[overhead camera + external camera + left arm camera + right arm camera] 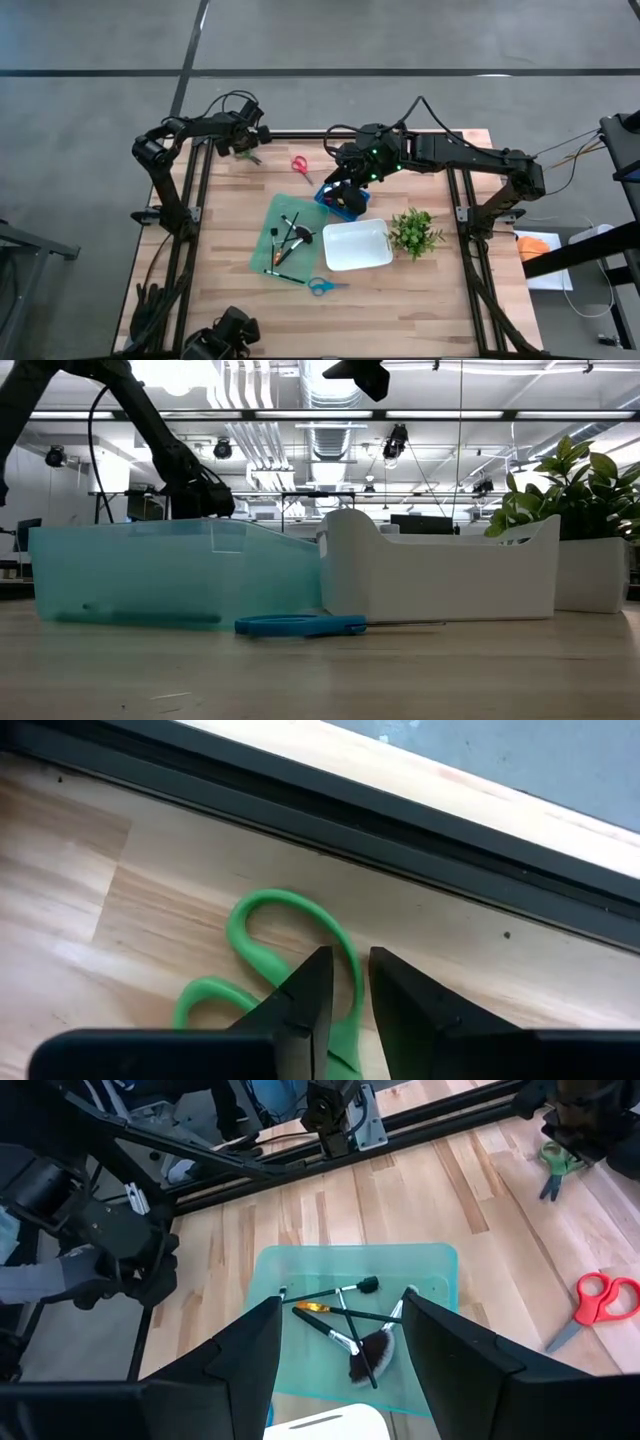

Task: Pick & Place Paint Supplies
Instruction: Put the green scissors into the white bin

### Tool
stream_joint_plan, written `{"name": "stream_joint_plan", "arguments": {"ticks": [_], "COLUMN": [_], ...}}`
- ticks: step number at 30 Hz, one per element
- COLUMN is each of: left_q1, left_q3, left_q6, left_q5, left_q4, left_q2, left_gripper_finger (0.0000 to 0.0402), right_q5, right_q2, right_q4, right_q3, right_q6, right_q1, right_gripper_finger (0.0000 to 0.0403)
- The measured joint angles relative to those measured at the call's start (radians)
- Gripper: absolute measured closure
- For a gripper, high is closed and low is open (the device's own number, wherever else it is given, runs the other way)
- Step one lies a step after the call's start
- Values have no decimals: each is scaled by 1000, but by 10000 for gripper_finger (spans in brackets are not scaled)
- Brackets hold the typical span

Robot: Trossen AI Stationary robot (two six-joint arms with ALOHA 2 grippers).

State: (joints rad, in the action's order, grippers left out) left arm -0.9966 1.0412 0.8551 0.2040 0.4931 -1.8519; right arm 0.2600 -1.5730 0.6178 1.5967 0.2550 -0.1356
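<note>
Green-handled scissors [265,955] lie at the table's far left corner, also seen as green scissors [552,1162]; my left gripper [347,992] points down on them, slightly open. My right gripper [345,1365] hangs open and holds nothing, high above the table's middle, near a small blue bin [343,204]. A teal tray [262,245] holds several dark-handled brushes [345,1325]. Red scissors [300,165] lie flat at the far middle and blue scissors [325,286] flat near the front. My left gripper has the rim of one green handle loop [352,970] between its two fingers, one finger [312,985] over the loop's inside and the other [405,1000] outside. The fingers come steeply from above. Whether the scissors rest on the table, I cannot tell.
A white tray [355,262] stands right of the teal one, with a small leafy plant [414,232] beside it. Black frame rails [400,830] run along the far edge, close behind the green scissors. Bare wood lies along the table's front.
</note>
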Motion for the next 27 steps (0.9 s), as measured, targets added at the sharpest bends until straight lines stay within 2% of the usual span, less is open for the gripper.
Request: {"name": "stream_joint_plan", "arguments": {"ticks": [4, 9, 13, 20, 27], "left_q1": [11, 26, 27, 32, 38], "left_q3": [-1, -5, -5, -13, -11], "left_q6": [-28, -53, -55, -85, -181], "left_q5": [0, 10, -3, -128, -268], "left_q4": [8, 13, 18, 50, 48], "left_q2": [0, -1, 2, 56, 207], "left_gripper_finger": [333, 388, 393, 397, 398], "right_q5": [0, 0, 0, 0, 0], "right_q2": [0, 0, 0, 0, 1], "right_q4": [0, -2, -2, -3, -7], "right_q3": [0, 0, 0, 0, 0], "right_q6": [0, -4, -3, -3, -12], "right_q1": [0, 0, 0, 0, 0], "right_gripper_finger": [198, 198, 198, 198, 198]}}
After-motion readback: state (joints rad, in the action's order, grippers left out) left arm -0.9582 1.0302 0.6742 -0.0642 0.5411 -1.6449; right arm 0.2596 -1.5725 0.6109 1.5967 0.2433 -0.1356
